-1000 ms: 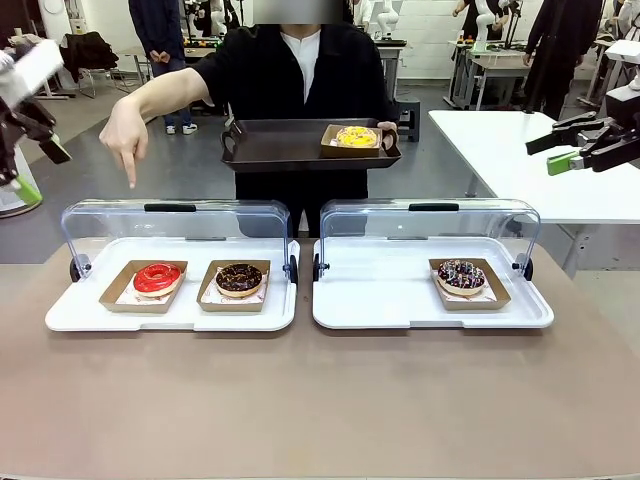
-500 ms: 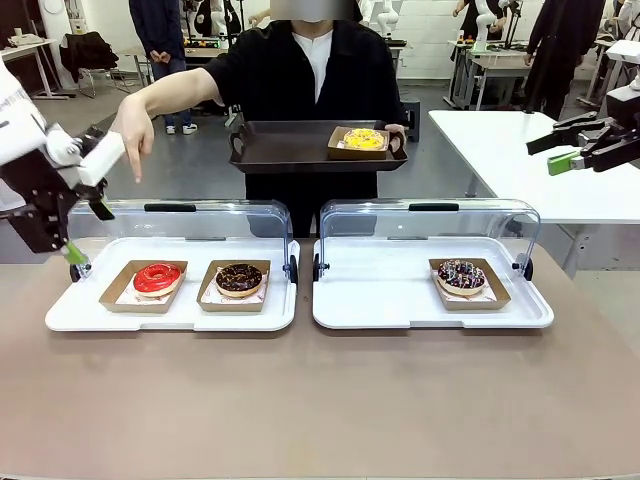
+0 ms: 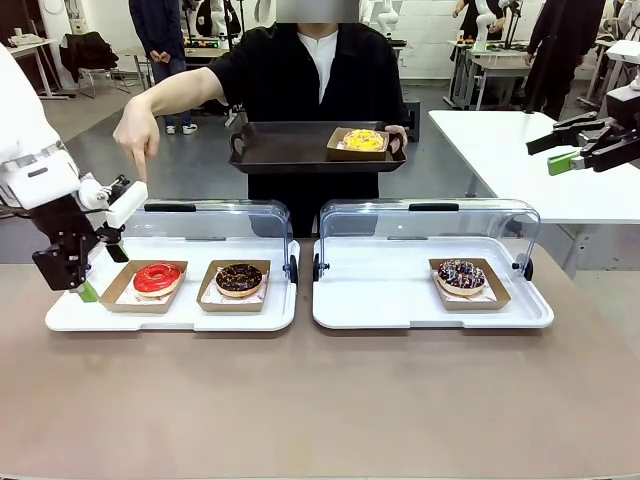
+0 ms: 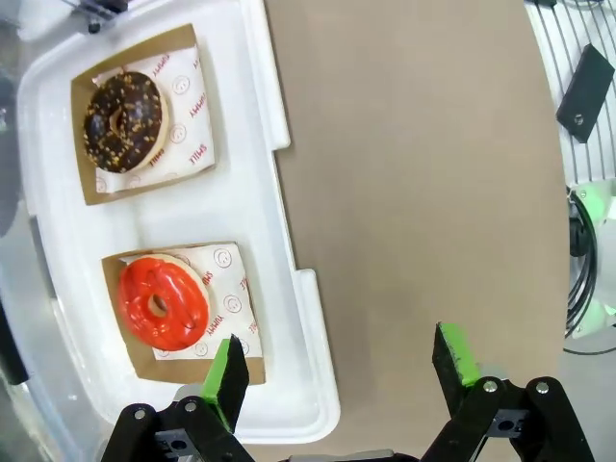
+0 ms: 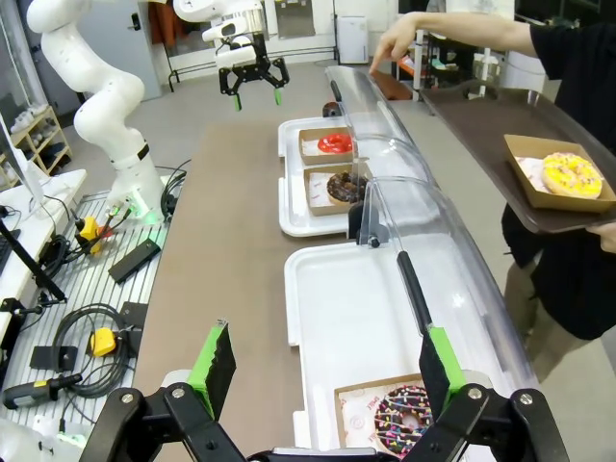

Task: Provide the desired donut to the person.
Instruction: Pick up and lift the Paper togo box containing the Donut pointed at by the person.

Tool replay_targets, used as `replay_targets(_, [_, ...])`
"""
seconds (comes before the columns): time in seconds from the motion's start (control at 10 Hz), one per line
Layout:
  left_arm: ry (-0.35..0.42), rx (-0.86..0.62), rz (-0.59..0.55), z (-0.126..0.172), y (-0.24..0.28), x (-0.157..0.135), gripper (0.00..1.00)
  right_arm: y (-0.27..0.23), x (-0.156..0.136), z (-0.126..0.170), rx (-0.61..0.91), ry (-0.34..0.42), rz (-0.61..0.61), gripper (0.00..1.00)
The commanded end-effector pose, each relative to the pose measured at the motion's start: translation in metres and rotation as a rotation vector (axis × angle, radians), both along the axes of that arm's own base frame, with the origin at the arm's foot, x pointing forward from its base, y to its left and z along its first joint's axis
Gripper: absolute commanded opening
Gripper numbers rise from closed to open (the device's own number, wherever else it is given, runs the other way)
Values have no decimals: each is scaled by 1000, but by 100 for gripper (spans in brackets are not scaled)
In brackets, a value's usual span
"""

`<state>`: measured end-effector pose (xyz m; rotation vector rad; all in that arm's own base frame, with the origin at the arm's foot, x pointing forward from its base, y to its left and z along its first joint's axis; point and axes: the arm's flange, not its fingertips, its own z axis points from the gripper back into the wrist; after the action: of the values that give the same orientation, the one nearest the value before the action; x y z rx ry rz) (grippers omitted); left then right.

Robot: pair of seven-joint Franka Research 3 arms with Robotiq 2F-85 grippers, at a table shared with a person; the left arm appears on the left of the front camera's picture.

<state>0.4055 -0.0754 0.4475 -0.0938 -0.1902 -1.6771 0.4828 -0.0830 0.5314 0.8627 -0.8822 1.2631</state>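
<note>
Person (image 3: 310,80) stands at the far side, hand (image 3: 135,128) pointing down above the left white tray (image 3: 170,315). My left gripper (image 3: 102,270), jaws apart, hangs over that tray's left end, beside the red donut (image 3: 157,278). My right gripper (image 3: 555,150), jaws apart, is well off right.

Faint reddish print on the white paper liners (image 4: 195,123) under the red donut (image 4: 162,304) and the chocolate donut (image 4: 122,121), sideways, too small and blurred to read.
</note>
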Motion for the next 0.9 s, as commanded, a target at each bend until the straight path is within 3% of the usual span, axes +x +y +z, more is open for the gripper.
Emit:
replay_targets(0.0, [-9, 47, 53, -11, 8, 17, 100, 2, -1, 0, 3, 5, 6, 100])
replay_targets(0.4, [22, 47, 110, -45, 31, 34, 100, 2, -1, 0, 3, 5, 6, 100])
replay_targets(0.8, [17, 31, 71, -37, 22, 25, 100, 2, -1, 0, 3, 5, 6, 100])
